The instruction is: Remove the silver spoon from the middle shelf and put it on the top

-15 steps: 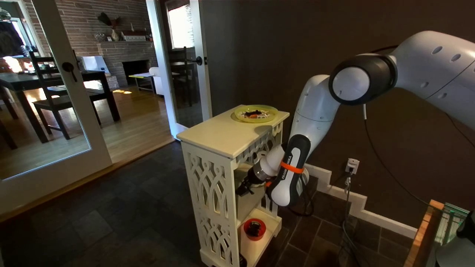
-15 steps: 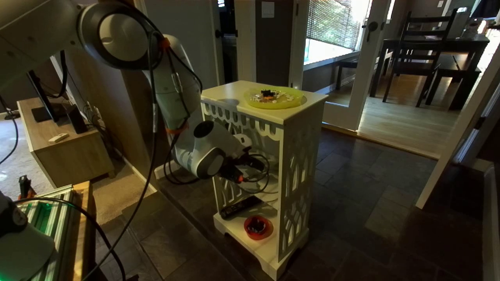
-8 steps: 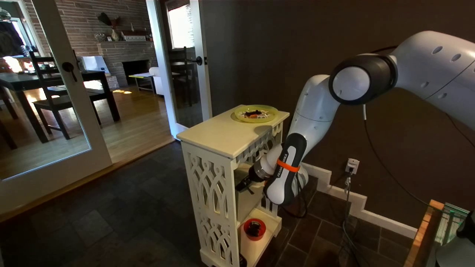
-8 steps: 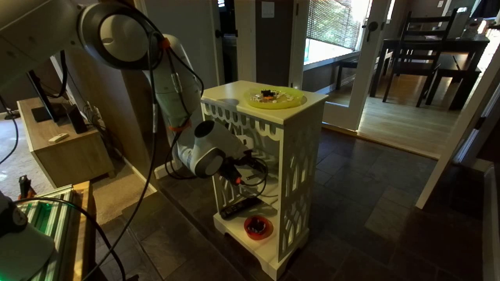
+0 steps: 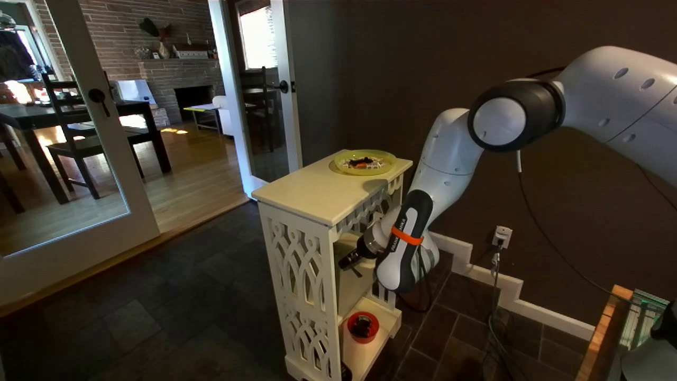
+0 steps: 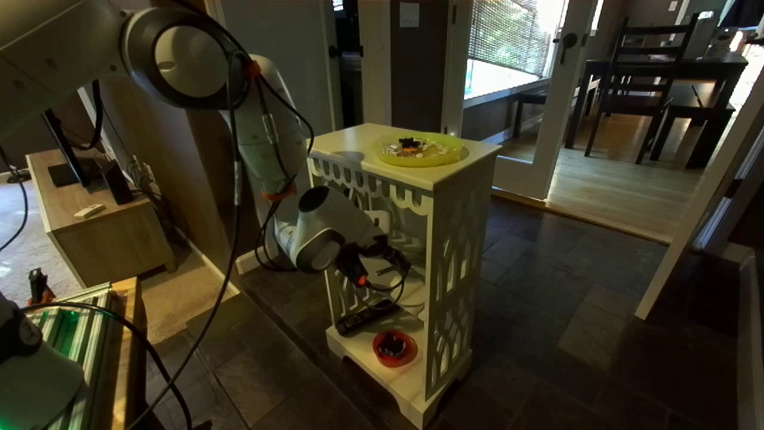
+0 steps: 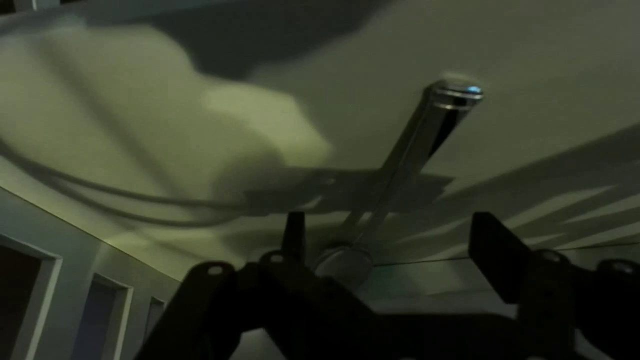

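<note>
- Left of the fingers (image 7: 295, 240): we see open middle shelf (image 7: 150, 125), edged by lattice wall (image 7: 75, 262).
- Gripper (image 7: 390, 225) spread wide; silver spoon (image 7: 415, 155) on the shelf, rounded end seen between the fingers.
- Right of the fingers: more open shelf.

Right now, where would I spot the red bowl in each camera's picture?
In an exterior view: low, just right of centre, the red bowl sits on the lowest board.
In an exterior view: low, just right of centre, the red bowl stands near a long black object.
Wrist view: not in it.
Shared landmark: the cream stand; the wrist view shows its cut-out side at lower left.
</note>
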